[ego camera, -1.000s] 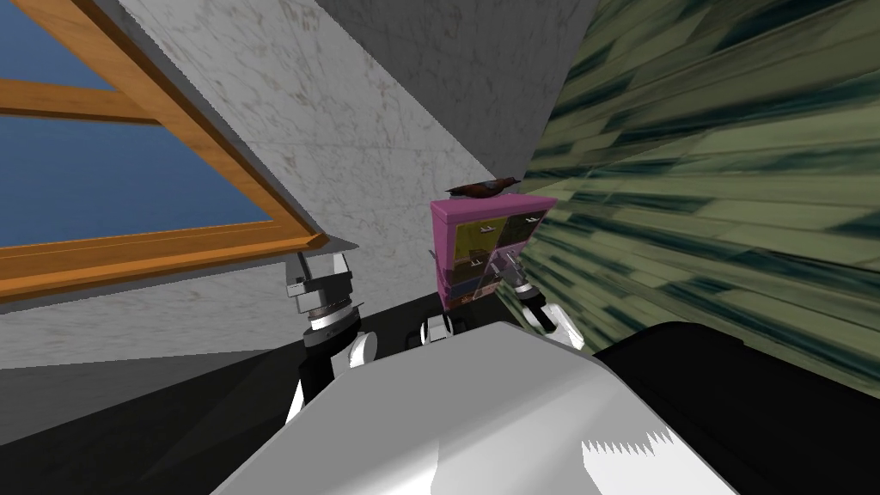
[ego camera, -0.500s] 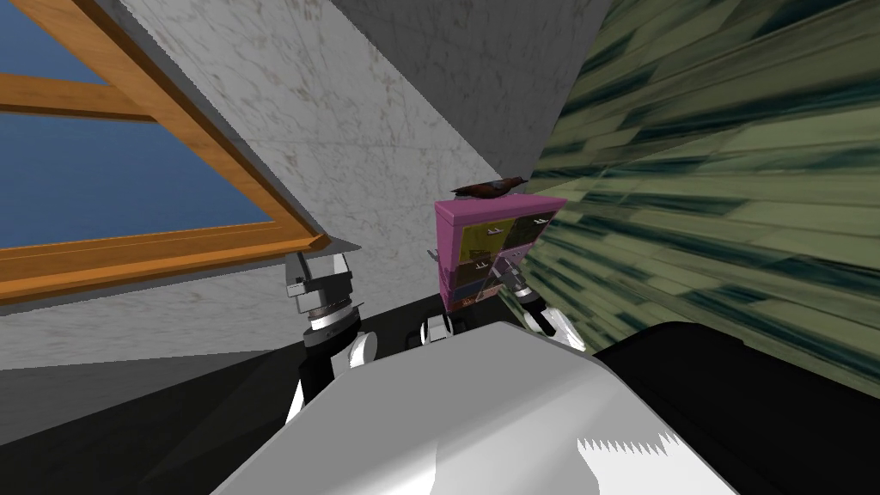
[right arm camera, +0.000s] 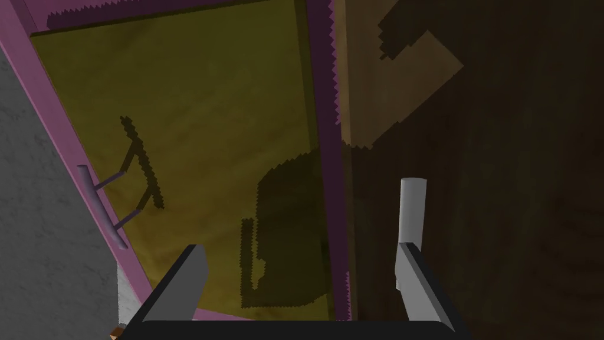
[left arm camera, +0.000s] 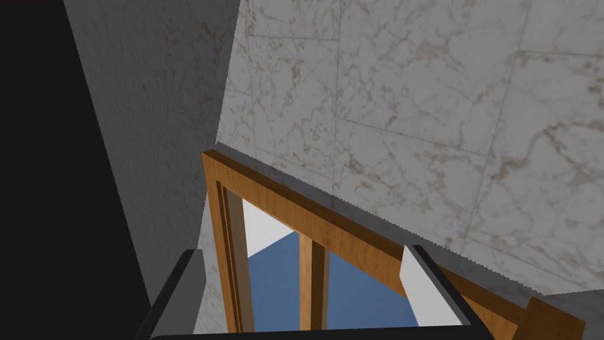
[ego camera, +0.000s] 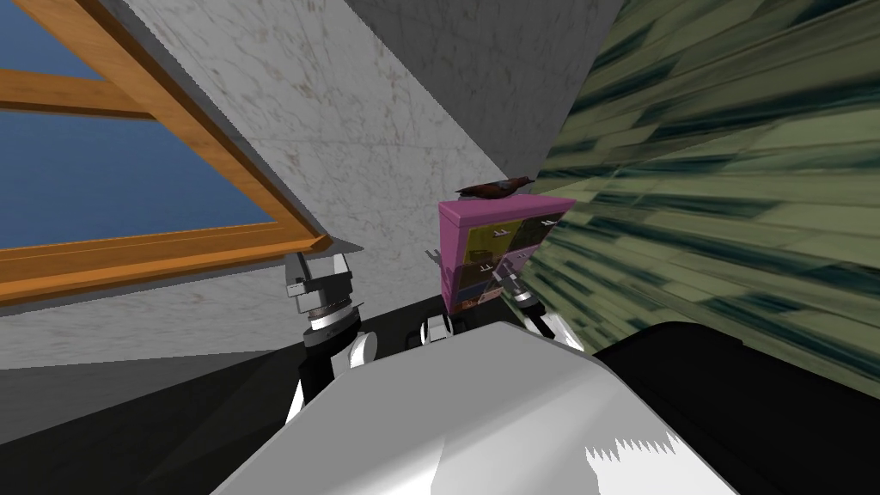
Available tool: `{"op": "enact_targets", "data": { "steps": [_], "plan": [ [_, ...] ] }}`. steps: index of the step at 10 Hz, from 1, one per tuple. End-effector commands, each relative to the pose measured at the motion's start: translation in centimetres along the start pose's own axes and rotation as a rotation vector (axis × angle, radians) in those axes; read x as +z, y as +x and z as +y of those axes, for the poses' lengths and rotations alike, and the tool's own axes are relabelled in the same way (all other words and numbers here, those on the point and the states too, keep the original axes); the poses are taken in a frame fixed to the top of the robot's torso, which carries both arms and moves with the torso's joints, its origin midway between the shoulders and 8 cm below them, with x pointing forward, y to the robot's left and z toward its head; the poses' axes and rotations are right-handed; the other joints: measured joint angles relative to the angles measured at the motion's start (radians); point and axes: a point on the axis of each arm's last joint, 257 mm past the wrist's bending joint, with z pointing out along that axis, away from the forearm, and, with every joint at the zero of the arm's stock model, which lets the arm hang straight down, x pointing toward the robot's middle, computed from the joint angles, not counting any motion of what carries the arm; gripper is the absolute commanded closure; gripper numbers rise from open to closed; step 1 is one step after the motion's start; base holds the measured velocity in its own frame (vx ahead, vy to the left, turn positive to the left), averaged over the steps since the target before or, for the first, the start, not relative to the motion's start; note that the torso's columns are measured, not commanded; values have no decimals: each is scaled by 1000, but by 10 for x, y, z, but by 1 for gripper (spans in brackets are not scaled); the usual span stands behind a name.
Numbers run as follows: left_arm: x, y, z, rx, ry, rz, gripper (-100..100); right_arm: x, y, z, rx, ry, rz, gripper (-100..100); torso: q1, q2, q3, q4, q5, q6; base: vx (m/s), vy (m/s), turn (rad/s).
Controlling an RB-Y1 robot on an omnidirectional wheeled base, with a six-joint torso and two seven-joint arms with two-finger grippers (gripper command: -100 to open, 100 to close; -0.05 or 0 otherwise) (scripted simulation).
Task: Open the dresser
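Since the right pincer (right arm camera: 304, 221) is held spread before the pink dresser (ego camera: 497, 245) at the far right wall (ego camera: 730, 172), its handle (right arm camera: 103, 206) outside the fingers (right arm camera: 412, 206), the grasp could be missed; the left pincer (left arm camera: 301, 254) is spread too.

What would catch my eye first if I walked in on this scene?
Probably the bright pink dresser with its differently coloured drawer fronts, standing by the marbled wall with a dark brown object on top. The right gripper hovers open close before its yellow drawer front, near that drawer's thin handle. On the robot's left, a big wood-framed window shows flat blue.
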Motion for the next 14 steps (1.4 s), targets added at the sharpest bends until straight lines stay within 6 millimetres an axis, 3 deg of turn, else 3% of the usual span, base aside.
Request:
{"op": "enact_targets", "data": {
  "steps": [1, 3, 4, 9, 14],
  "plan": [
    [0, 0, 0, 0, 0, 0, 0, -7, 0, 13, -40, -18, 13, -100, 0, -1, 0, 0, 0, 0, 33, 20, 13],
    [0, 0, 0, 0, 0, 0, 0, -18, -4, 33, -69, -43, 39, -100, 0, 0, 0, 0, 0, 0, 41, 29, 29],
    [0, 0, 0, 0, 0, 0, 0, -18, -4, 33, -76, -43, 38, -100, 1, -1, 0, 0, 0, 0, 36, 26, 14],
    [0, 0, 0, 0, 0, 0, 0, -34, -30, 70, -58, -61, 109, -100, 0, 0, 0, 0, 0, 0, 34, 19, 23],
    [0, 0, 0, 0, 0, 0, 0, -28, -22, 63, -59, -59, 113, -100, 1, -1, -1, 0, 0, 0, 20, 24, -15]
  ]
}}
